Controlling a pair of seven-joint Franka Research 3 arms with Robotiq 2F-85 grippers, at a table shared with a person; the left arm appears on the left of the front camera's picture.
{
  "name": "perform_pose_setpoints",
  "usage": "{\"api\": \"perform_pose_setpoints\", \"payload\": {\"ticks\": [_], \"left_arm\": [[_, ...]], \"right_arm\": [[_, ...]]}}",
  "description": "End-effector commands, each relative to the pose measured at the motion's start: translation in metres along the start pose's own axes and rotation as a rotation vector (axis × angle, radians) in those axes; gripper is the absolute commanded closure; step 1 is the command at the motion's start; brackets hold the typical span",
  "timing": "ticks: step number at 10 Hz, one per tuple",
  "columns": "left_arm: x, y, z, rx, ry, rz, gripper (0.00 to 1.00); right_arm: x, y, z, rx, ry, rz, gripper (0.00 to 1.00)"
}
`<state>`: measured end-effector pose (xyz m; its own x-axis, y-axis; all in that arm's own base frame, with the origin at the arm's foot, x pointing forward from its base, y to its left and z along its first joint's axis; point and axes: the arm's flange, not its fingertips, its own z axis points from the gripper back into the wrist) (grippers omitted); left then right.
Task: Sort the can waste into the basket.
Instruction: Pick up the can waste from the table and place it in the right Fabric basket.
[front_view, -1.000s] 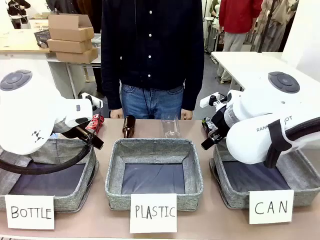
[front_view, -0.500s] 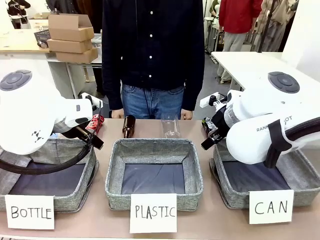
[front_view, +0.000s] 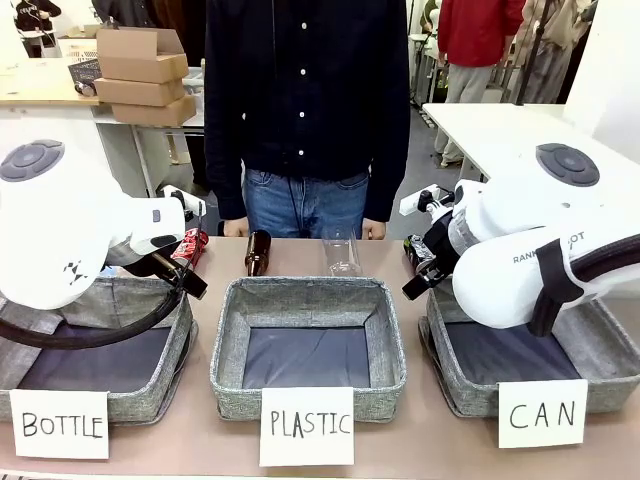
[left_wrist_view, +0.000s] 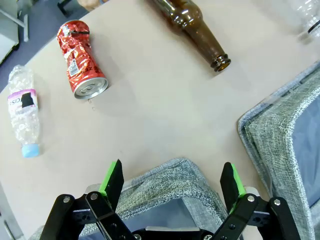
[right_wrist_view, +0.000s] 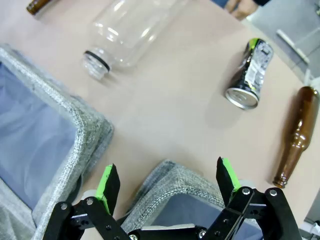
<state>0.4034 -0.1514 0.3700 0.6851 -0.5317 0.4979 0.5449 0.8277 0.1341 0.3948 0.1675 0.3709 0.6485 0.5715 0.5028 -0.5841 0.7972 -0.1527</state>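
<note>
Beyond the left fingers (left_wrist_view: 113, 181), red can (left_wrist_view: 79, 59) lies top-end nearest.

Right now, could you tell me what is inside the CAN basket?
Only dark lining shows in the CAN basket; the right arm covers its far part, so what lies there is unknown.

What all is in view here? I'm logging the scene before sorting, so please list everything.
red can: 1, shiny red, lying, left side
black can: 1, black-green, lying, right side
brown bottles: 2, brown glass, lying, one middle, one right
clear bottles: 2, clear plastic, lying, one left, one middle
BOTTLE basket, PLASTIC basket, CAN basket: 3, grey, near row
table: 1, tan
person: 1, dark shirt, far side
left gripper: 1, black, open above BOTTLE basket
right gripper: 1, black, open above CAN basket
</note>
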Motion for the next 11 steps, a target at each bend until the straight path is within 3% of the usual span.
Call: {"api": "perform_pose_setpoints", "payload": {"ticks": [1, 3, 4, 5, 6, 7, 8, 9, 10, 11], "left_arm": [[0.000, 0.000, 0.000, 0.000, 0.000, 0.000, 0.00], [0.013, -0.011, 0.110, 0.017, -0.086, 0.023, 0.00], [-0.006, -0.031, 0.170, -0.104, -0.069, -0.045, 0.00], [-0.026, -0.049, 0.195, -0.110, -0.003, -0.035, 0.00], [-0.040, -0.064, 0.196, -0.175, 0.000, -0.089, 0.00], [-0.041, -0.071, 0.180, -0.145, 0.016, -0.108, 0.00], [0.015, -0.051, 0.190, -0.117, -0.043, -0.061, 0.00], [0.004, -0.067, 0.211, -0.148, -0.012, -0.091, 0.00], [0.001, -0.056, 0.205, -0.293, -0.033, -0.091, 0.00], [-0.012, -0.034, 0.208, -0.457, -0.122, -0.006, 0.00]], "right_arm": [[0.000, 0.000, 0.000, 0.000, 0.000, 0.000, 0.00], [0.022, -0.001, 0.090, -0.022, -0.036, -0.076, 0.00], [0.014, 0.006, 0.135, 0.038, 0.020, -0.068, 0.00], [0.000, 0.015, 0.157, 0.101, 0.083, -0.031, 0.00], [-0.014, 0.022, 0.160, 0.102, 0.088, -0.023, 0.00], [-0.018, 0.028, 0.152, 0.027, 0.068, -0.080, 0.00], [0.007, 0.017, 0.149, 0.054, 0.052, -0.035, 0.00], [0.001, 0.023, 0.167, 0.057, 0.071, -0.038, 0.00], [-0.005, 0.015, 0.175, 0.100, 0.020, -0.137, 0.00], [-0.013, -0.003, 0.189, 0.288, -0.014, -0.351, 0.00]]}}
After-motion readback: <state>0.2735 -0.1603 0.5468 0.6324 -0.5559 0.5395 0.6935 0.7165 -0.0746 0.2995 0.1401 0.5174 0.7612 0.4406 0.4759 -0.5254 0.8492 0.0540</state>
